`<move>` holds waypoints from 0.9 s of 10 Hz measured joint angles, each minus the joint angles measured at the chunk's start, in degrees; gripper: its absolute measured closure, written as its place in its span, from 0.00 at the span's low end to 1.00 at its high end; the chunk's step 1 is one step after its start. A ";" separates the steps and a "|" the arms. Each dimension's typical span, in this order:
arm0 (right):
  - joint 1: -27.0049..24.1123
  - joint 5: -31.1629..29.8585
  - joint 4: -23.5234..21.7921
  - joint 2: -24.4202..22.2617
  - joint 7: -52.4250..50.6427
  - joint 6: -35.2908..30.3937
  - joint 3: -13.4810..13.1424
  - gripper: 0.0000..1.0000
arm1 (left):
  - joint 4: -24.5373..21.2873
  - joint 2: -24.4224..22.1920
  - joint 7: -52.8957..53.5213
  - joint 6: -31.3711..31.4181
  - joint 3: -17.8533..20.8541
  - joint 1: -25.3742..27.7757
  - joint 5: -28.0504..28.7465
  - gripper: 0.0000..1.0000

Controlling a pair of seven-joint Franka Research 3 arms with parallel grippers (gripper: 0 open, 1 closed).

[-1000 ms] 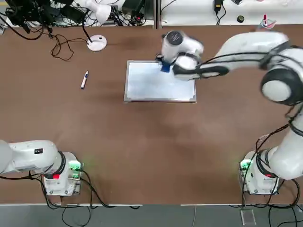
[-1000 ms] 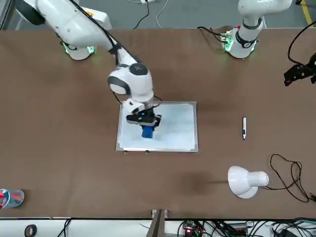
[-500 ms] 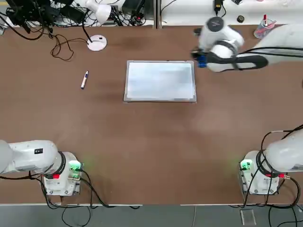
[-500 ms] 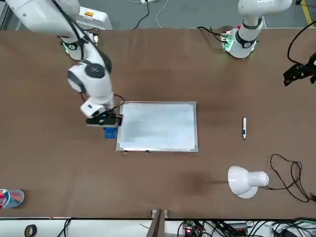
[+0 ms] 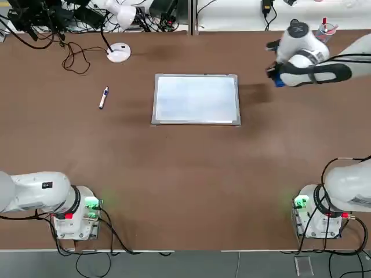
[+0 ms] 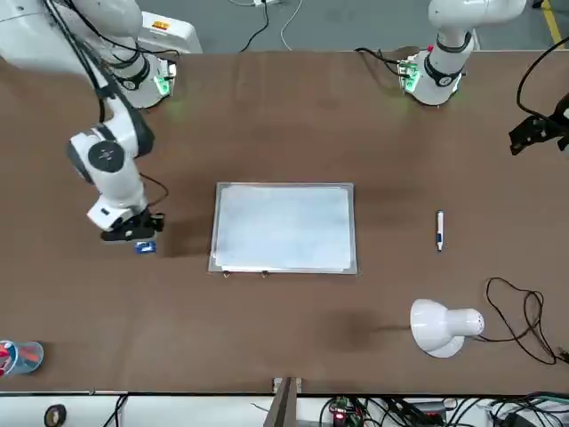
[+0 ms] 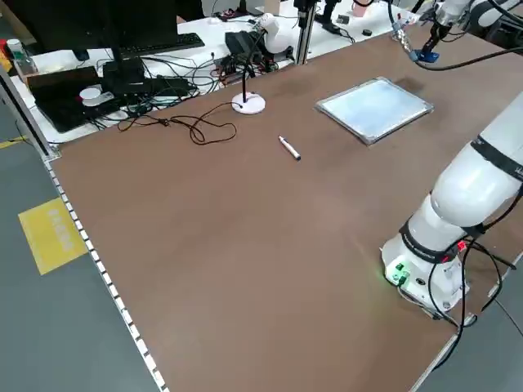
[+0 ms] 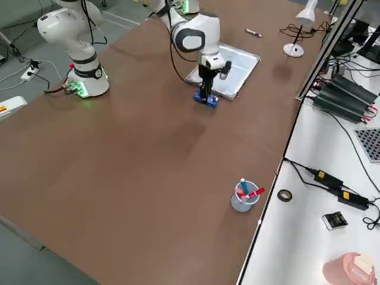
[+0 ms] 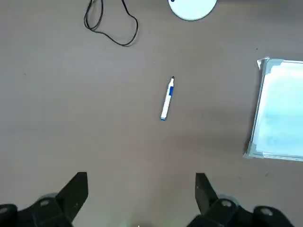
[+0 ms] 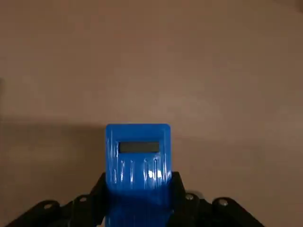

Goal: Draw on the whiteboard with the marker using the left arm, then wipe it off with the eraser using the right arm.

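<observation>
Blue eraser point(image 10: 138, 165), clamped between the fingers of my right gripper point(image 10: 138, 198); I have it off the whiteboard point(image 5: 196, 99), out over the brown table point(image 5: 174, 174) on the board's right-arm side. Board lies flat, its surface bare of marks as far as I can see. Marker point(image 9: 167, 98) lies on the table beyond the board's other side. Left gripper point(image 9: 142, 189): fingers spread wide, nothing between them, arm parked at the table's left.

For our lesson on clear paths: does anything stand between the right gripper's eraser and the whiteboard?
Nothing visible does. The eraser, held in the right gripper, is off the table just to the right of the whiteboard, with only bare tabletop between them.
</observation>
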 joint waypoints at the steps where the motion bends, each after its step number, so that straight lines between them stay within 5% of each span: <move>1: -0.05 0.01 -0.04 -0.84 -2.57 0.03 -2.35 0.45 | -0.02 0.00 0.00 0.00 0.00 0.00 0.00 0.00; 4: -0.14 0.19 -1.80 -3.86 -7.27 2.35 -8.46 0.45 | -0.08 0.00 0.00 0.00 0.00 0.00 0.00 0.00; 9: -0.98 0.40 -13.68 -2.47 -8.15 23.22 -12.36 0.45 | -0.15 0.00 0.00 0.00 0.03 0.03 0.00 0.00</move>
